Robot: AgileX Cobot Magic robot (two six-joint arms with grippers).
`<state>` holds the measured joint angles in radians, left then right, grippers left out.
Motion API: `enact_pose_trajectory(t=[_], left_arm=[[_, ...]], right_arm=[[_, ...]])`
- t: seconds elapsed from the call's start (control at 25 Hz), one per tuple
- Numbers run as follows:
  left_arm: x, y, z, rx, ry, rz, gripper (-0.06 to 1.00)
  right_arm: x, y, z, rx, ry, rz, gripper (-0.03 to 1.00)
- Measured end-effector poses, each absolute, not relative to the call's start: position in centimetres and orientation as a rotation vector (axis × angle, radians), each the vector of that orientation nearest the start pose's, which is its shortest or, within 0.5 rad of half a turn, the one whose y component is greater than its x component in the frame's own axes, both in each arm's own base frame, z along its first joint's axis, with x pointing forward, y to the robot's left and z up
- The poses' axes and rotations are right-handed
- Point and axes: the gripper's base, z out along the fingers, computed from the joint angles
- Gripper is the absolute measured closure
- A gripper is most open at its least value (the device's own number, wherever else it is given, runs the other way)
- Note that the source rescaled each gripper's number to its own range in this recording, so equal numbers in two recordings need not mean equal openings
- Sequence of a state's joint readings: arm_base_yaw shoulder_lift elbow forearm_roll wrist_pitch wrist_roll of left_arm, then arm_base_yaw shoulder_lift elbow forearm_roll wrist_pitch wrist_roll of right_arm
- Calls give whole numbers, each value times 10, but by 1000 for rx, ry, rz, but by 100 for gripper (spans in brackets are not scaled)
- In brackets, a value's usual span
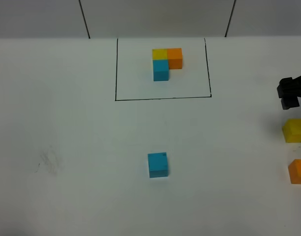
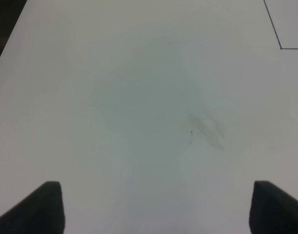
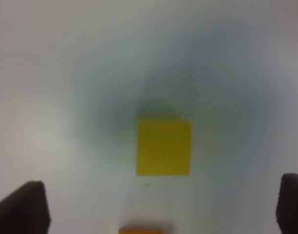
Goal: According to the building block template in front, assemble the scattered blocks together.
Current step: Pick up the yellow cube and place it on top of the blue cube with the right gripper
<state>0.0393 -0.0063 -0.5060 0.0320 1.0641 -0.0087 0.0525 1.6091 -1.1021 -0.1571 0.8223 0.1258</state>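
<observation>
- Progress check: nothing is joined so far. The scattered blocks are three loose cubes, and none touches another.
- The sky-blue cube (image 1: pixel 158 164) sits alone mid-table, well on the near side of the frame. The yellow cube (image 1: pixel 294 130) and orange cube (image 1: pixel 298 171) are over at the right edge, near each other but apart (the orange one is partly cut off by the picture edge).
- The building block template (image 1: pixel 161 69) sits at the far side inside the black rectangle (image 1: pixel 116 69). Yellow and orange are side by side with blue tucked against the yellow, making an L.
- My read: all three placements are left to do, and the yellow cube looks like the first pick.
- The right gripper (image 3: pixel 158 204) hovers near the yellow cube with its claw spread wide and nothing in it. Its wrist view is blurry but shows the cube ahead of the fingers.
- The left gripper (image 2: pixel 156 207) is also wide and empty, over bare table (image 2: pixel 139 73) with a faint grey smudge (image 2: pixel 207 129).
- Materials: the cubes are plain, matte and equal in size, with flat faces and crisp edges (wood or plastic, can't tell). They should butt flush, face to face.
- The table is white, smooth and low-glare.
</observation>
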Motion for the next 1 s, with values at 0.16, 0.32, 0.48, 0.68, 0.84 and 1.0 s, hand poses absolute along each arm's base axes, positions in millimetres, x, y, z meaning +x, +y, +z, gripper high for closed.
enact_pose_trajectory(t=[0.16, 0.32, 0.48, 0.68, 0.84, 1.0], left_arm=[[-7, 2, 279, -51, 2035, 57, 31], [-7, 2, 279, -51, 2035, 57, 31], [-7, 2, 279, -51, 2035, 57, 31], [-7, 2, 279, -51, 2035, 57, 31], [-7, 2, 279, -51, 2035, 57, 31], [-7, 2, 279, -49, 2035, 59, 31]], right_arm=[[334, -5, 204, 11, 2829, -150, 7], [344, -15, 180, 26, 2857, -152, 8], [347, -21, 160, 37, 2912, -157, 9], [349, -20, 145, 56, 2949, -136, 11], [350, -19, 138, 68, 2970, -123, 14], [349, -19, 137, 85, 2981, -109, 31]])
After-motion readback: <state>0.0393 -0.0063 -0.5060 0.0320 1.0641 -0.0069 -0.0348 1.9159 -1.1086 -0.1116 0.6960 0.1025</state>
